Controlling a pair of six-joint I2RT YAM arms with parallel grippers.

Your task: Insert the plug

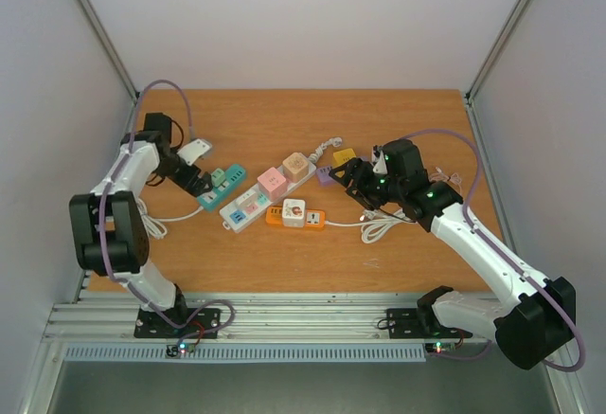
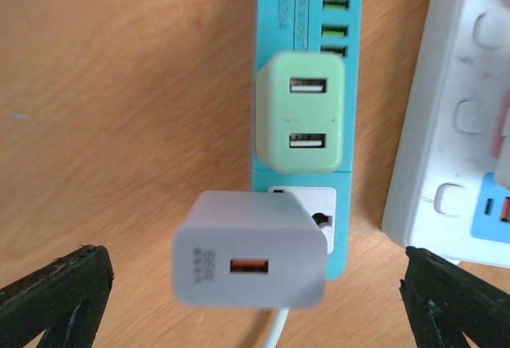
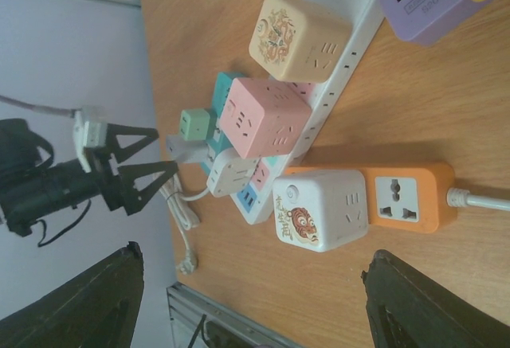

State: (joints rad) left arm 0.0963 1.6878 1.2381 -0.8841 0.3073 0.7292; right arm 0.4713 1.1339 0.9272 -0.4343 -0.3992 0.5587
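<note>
The grey charger plug [image 2: 249,248] sits over the end socket of the teal power strip [image 2: 272,37] near the left edge of the bench [image 1: 284,262], and the left gripper [image 2: 251,254] straddles it with jaws spread wide, touching nothing. It looks light, rigid and smooth-shelled, so a squeeze across its flat sides seems safest, while the soft white cord [image 2: 275,328] belongs to the teal strip. The green charger [image 2: 301,113] and white strip [image 2: 458,125] crowd two sides; bare bench lies opposite, and the right gripper [image 3: 256,252] hangs open and empty.
</note>
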